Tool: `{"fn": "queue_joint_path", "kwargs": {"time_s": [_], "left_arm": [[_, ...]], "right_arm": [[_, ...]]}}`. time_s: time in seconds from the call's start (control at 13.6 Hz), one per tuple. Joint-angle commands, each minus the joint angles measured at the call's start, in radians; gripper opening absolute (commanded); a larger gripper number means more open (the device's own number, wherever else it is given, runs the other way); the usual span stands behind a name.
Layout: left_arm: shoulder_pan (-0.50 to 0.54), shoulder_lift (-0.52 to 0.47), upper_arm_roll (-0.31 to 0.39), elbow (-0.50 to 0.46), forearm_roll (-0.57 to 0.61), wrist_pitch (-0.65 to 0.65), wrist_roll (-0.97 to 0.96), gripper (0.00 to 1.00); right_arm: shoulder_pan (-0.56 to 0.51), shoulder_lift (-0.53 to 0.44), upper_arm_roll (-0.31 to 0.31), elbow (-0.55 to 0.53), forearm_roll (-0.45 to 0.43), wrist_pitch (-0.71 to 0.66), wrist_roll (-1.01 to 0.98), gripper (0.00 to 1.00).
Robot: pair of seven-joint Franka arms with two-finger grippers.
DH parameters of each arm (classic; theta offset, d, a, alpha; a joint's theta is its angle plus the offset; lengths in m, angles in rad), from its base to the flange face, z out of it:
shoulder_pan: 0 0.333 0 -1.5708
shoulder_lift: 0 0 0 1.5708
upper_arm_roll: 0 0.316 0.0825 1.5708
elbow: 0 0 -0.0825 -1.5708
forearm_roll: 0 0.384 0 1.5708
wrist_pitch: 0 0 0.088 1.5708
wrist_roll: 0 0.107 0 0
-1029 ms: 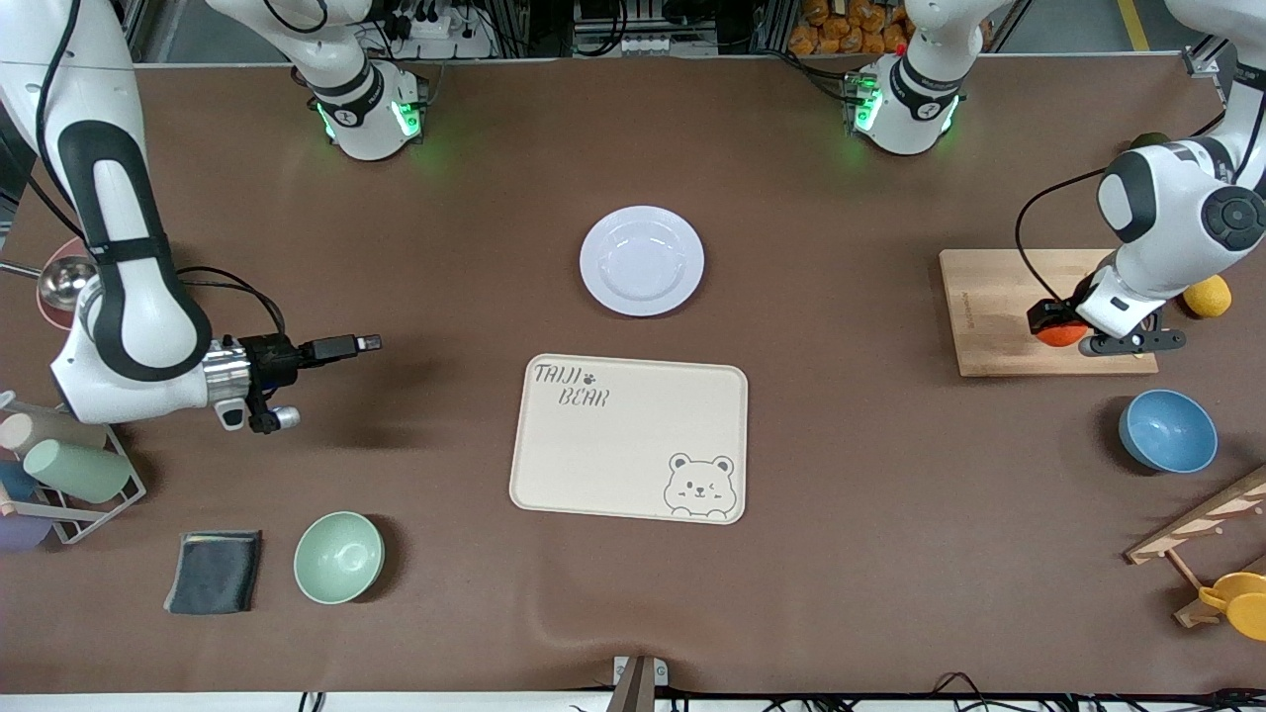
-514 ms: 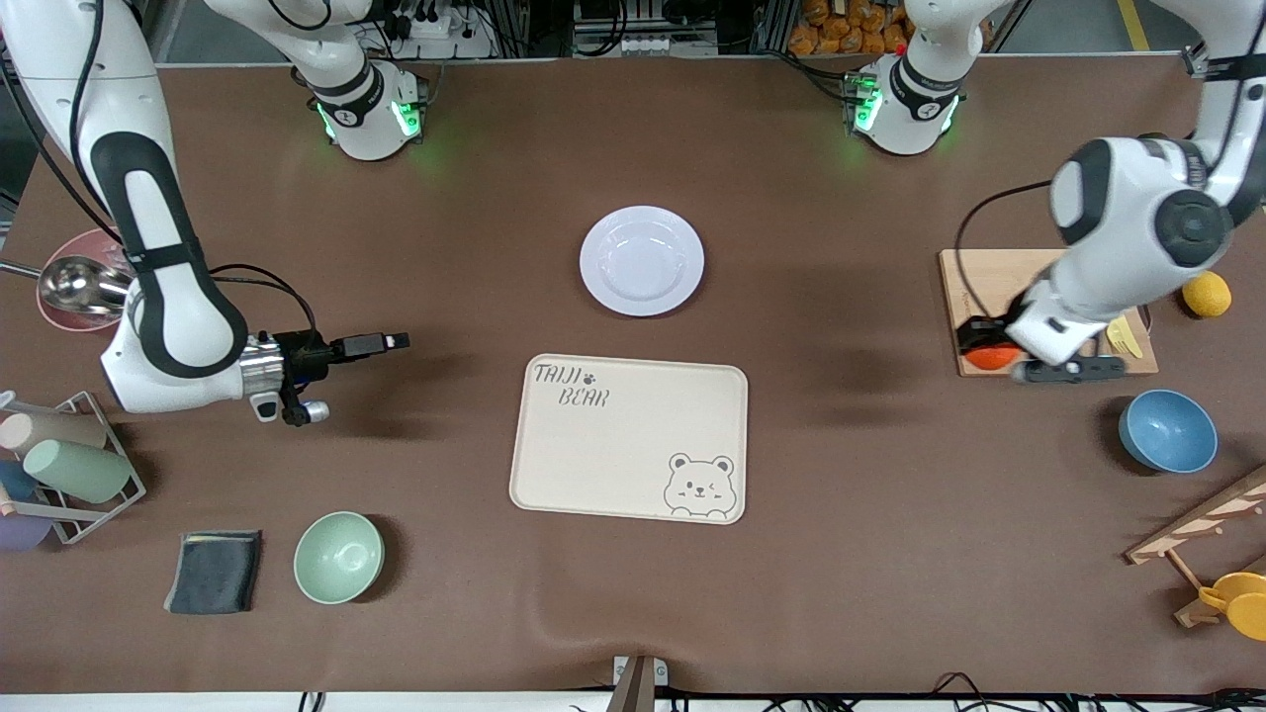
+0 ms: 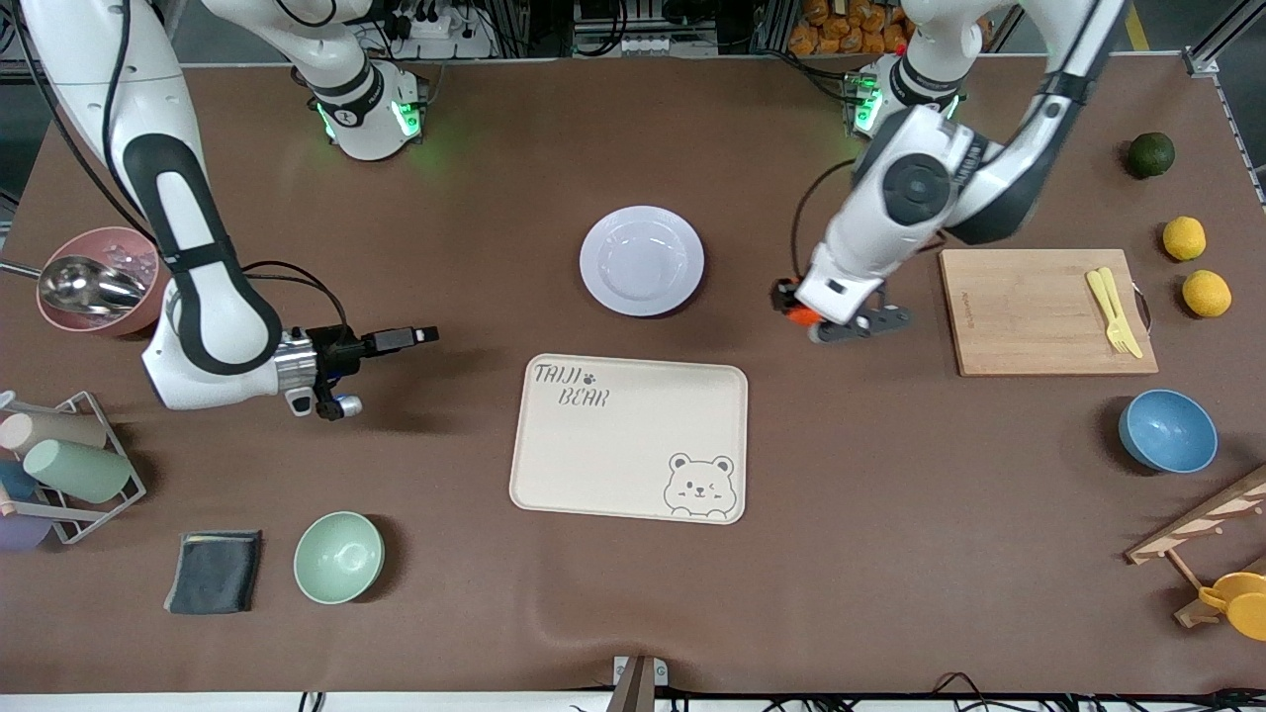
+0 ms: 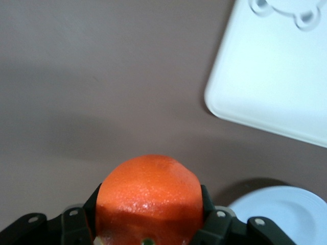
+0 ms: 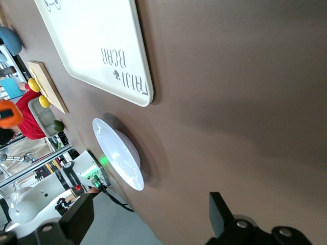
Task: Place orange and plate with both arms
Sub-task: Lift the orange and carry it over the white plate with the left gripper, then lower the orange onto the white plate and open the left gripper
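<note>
1. Front view: the left gripper (image 3: 813,318), mid-worktop, is over bare table between the plate (image 3: 642,260) and cutting board (image 3: 1046,311); the orange (image 3: 799,314) is barely visible.
2. Left wrist view: fingers (image 4: 212,227) pinch the orange (image 4: 148,196) whole.
3. Right wrist view: the right gripper (image 5: 148,217) is spread, empty, toward the right arm's edge.
</note>
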Motion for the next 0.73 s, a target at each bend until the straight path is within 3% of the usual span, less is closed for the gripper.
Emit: {"fn": "queue_joint_path", "kwargs": {"time_s": [0.0, 0.22, 0.44, 0.66], "left_arm": [[-0.099, 0.046, 0.003, 0.04, -0.01, 0.0, -0.163, 0.27], [-0.275, 0.174, 0.011, 0.116, 0.014, 0.004, -0.382, 0.27], [-0.398, 0.32, 0.051, 0.178, 0.195, 0.064, -0.612, 0.27], [-0.513, 0.457, 0.1, 0.273, 0.347, 0.066, -0.799, 0.27]], "right_arm": [[0.05, -0.022, -0.003, -0.05, 0.029, 0.056, 0.039, 0.99], [0.098, -0.027, -0.005, -0.07, 0.053, 0.087, 0.04, 0.99], [0.103, -0.025, -0.002, -0.107, 0.074, 0.115, 0.02, 0.99], [0.115, -0.027, -0.002, -0.154, 0.16, 0.136, -0.081, 0.98]]}}
